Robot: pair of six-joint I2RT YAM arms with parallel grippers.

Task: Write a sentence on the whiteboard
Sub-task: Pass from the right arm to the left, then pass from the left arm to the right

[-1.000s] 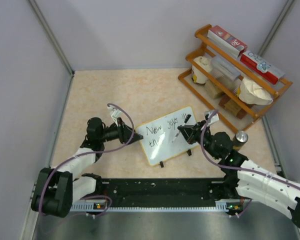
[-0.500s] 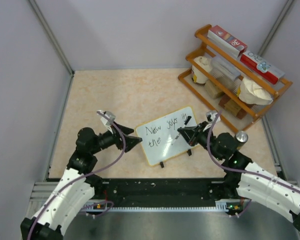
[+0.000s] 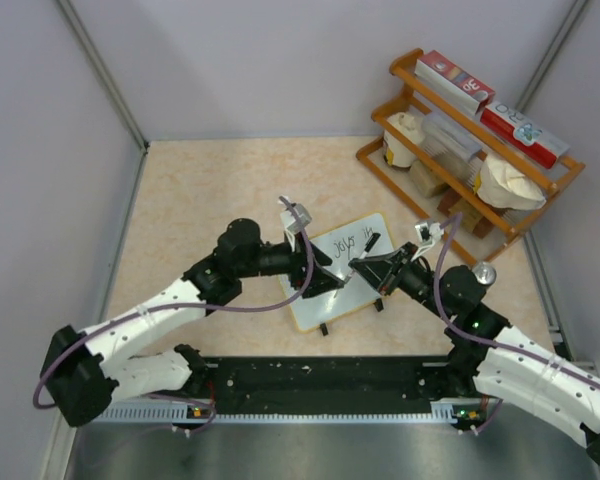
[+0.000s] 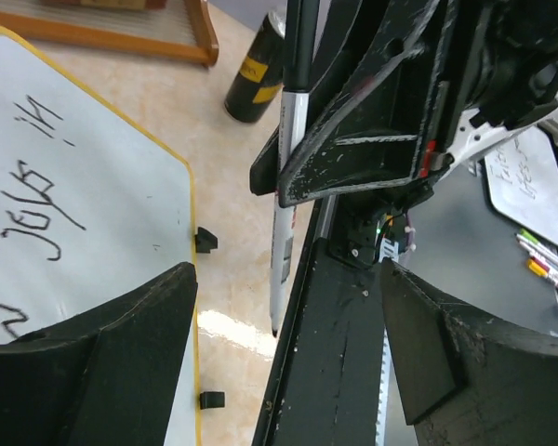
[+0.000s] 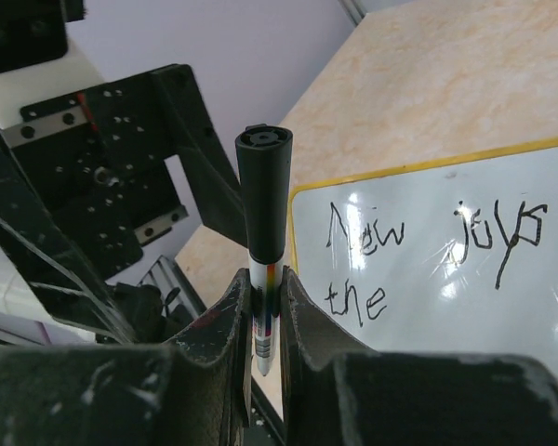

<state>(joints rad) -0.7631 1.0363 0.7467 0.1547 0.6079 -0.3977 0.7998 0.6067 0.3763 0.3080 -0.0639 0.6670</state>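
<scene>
Left fingers (image 3: 325, 283) swung over board (image 3: 378, 226), wide, just beside right fingers (image 5: 231, 325) pinching marker (image 5: 263, 177); risk: collision could knock marker askew.

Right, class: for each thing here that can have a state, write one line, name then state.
whiteboard: partly written, reads "New joys in the".
right gripper: shut on the marker.
marker: held in the right gripper.
left gripper: open, empty, over the whiteboard.
can: standing upright.
</scene>
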